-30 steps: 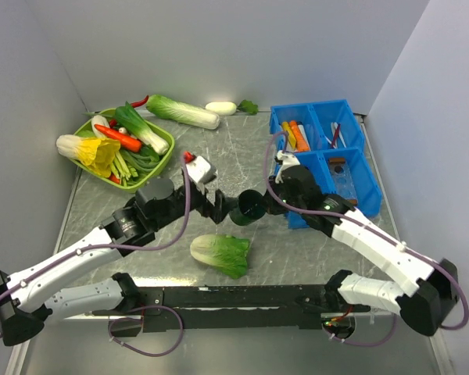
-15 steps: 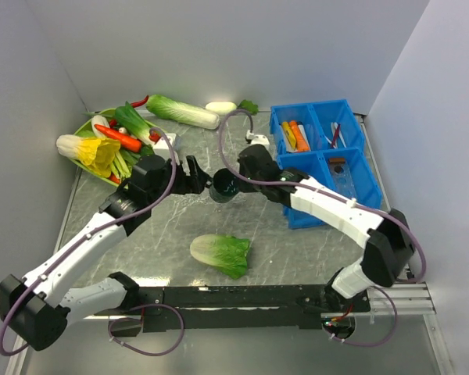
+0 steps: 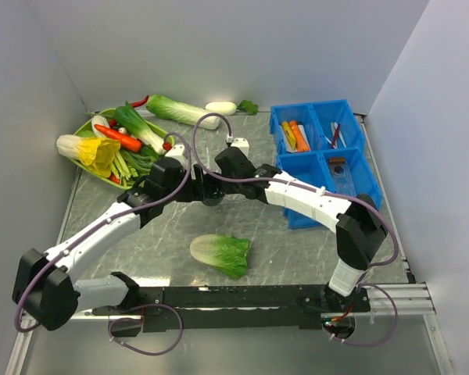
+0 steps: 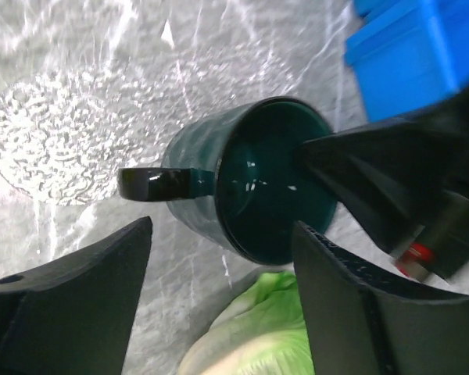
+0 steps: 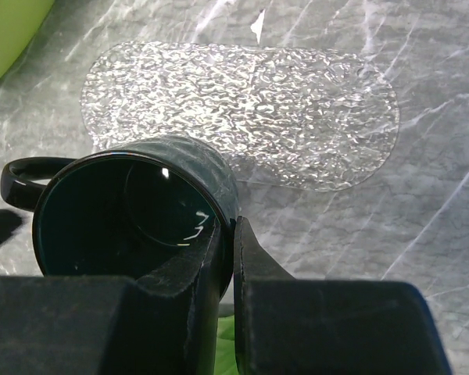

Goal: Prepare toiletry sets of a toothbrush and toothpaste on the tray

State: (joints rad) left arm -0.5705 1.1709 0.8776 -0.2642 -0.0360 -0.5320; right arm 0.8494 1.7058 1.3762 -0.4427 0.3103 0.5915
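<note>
- Our right gripper (image 5: 227, 234) has its fingers clamped on the rim of a dark green mug (image 5: 125, 211), one finger inside the wall and one outside.
- The mug's mouth is turned back toward those fingers. Its handle (image 5: 23, 176) sticks out on the side away from the clamped spot.
- Our left gripper (image 4: 223, 226) meets the mug (image 4: 273, 187) from the opposite side with its fingers well apart. The mug sits just ahead of the gap between them.
- We cannot make out either left finger touching the mug. The handle (image 4: 160, 181) lies just past the tip of one finger.
- The mug hangs above the table.
- The tray (image 5: 242, 109), a clear dimpled oval, lies flat on the marbled table just beyond the right fingertips, past the mug. In the left wrist view it (image 4: 55, 141) shows ahead of the fingers, beside the handle.
- The toothpaste (image 3: 293, 134), one yellow and one orange tube, is well apart from both sets of fingers, in a rear compartment of the blue bin (image 3: 352, 168).
- The toothbrush (image 3: 334, 134) sticks are in the next rear compartment, farther still from the fingers.
- A cabbage (image 3: 220, 254) lies on the table near the fingers, on the side towards the arm bases.
</note>
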